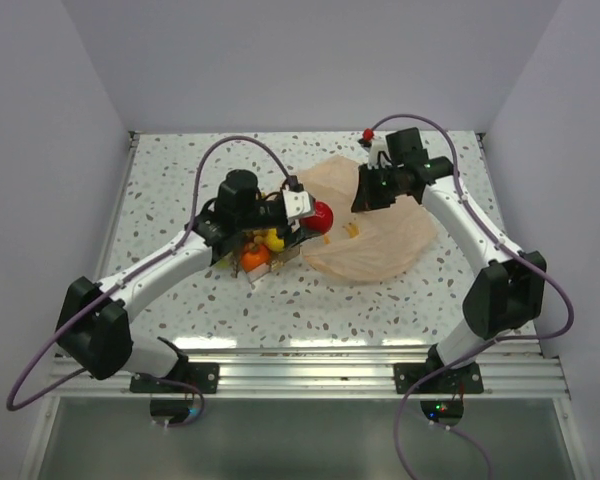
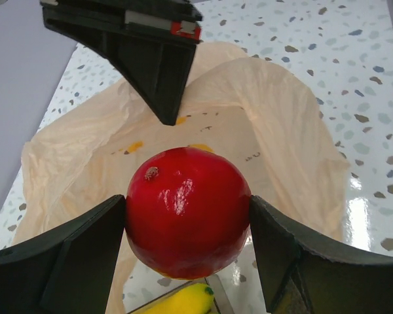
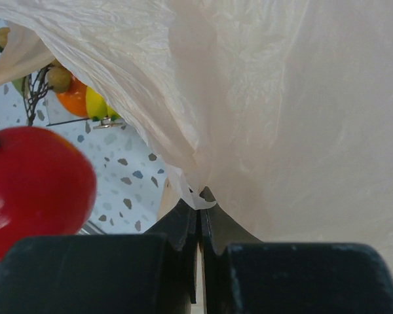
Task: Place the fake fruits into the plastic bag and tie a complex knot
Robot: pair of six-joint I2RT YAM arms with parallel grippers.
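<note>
Speckled table (image 1: 180, 180) is bearing the bag (image 1: 380, 245); left gripper (image 2: 187, 245) is clamping an apple (image 2: 183, 216), the bag's mouth lying straight ahead, while right gripper (image 3: 200, 204) is pinching its rim.

Grips a red apple (image 2: 187, 219) between the two dark fingers (image 2: 78, 255) of the left gripper (image 2: 187, 226), one pressed against each side, stem dimple turned up and to the left. Faces, beyond the fingertips, the peach plastic bag (image 2: 281, 131) lying crinkled on the speckled table (image 2: 354, 65). Catches a dark wedge-shaped piece (image 2: 150, 59) pointing down above the apple, and a yellow banana (image 2: 183, 302) just beneath it, low between the fingers.
</note>
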